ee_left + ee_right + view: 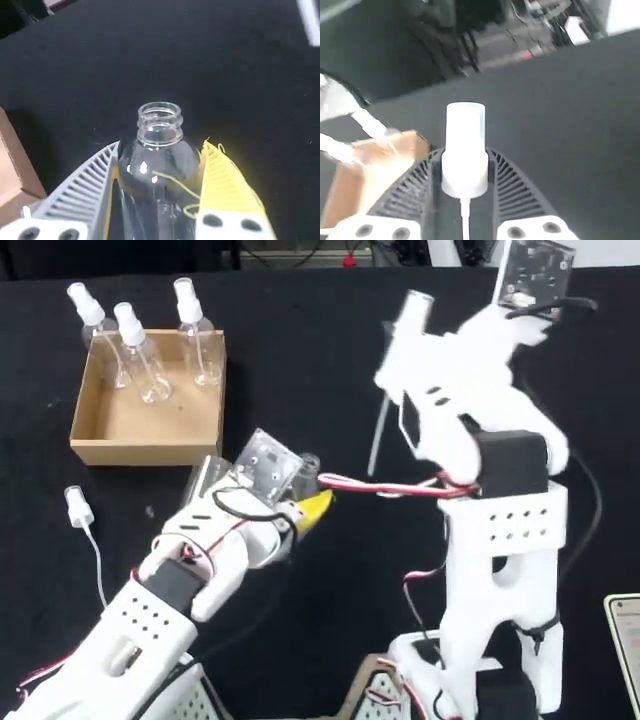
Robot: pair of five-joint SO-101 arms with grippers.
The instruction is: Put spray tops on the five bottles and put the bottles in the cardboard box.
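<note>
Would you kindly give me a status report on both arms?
Left gripper shut on clear uncapped plastic bottle. Right gripper shut on white spray top. Three capped bottles in brown cardboard box. Bottle mouth unobstructed.

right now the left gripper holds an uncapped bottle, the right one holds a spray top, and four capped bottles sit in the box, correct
Not quite: the high view shows three capped bottles in the cardboard box, not four. The left gripper does hold an uncapped bottle and the right gripper a spray top.
</note>
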